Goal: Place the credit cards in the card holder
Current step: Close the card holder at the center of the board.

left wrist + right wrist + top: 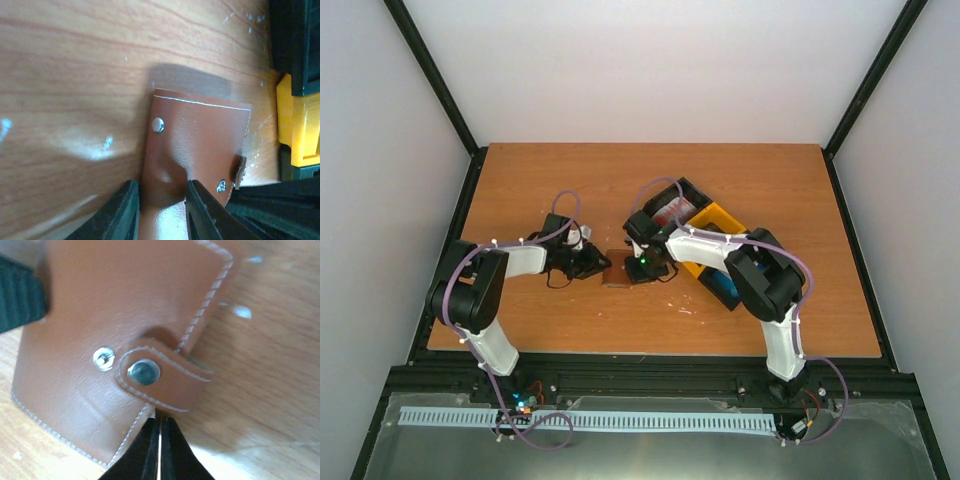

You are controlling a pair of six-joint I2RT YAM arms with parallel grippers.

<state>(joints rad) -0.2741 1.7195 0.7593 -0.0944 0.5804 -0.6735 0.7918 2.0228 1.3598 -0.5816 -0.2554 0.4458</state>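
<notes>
The brown card holder (616, 273) lies closed on the table between my two grippers. My left gripper (598, 266) is part open at its left end; in the left wrist view (161, 185) the jaws stand apart, with the leather (200, 135) flat between them. My right gripper (638, 268) meets it from the right. In the right wrist view (160, 419) the jaws are closed at the edge of the snap tab (165, 382), which sits beside a bare silver stud (103, 359). Red-and-white credit cards (670, 212) lie in a black bin and blue cards (725, 287) in another.
A row of bins stands right of the holder: a black bin (692, 197), a yellow bin (718, 222) and a dark bin under my right arm. The yellow bin (297, 125) and black bin (295, 45) edge the left wrist view.
</notes>
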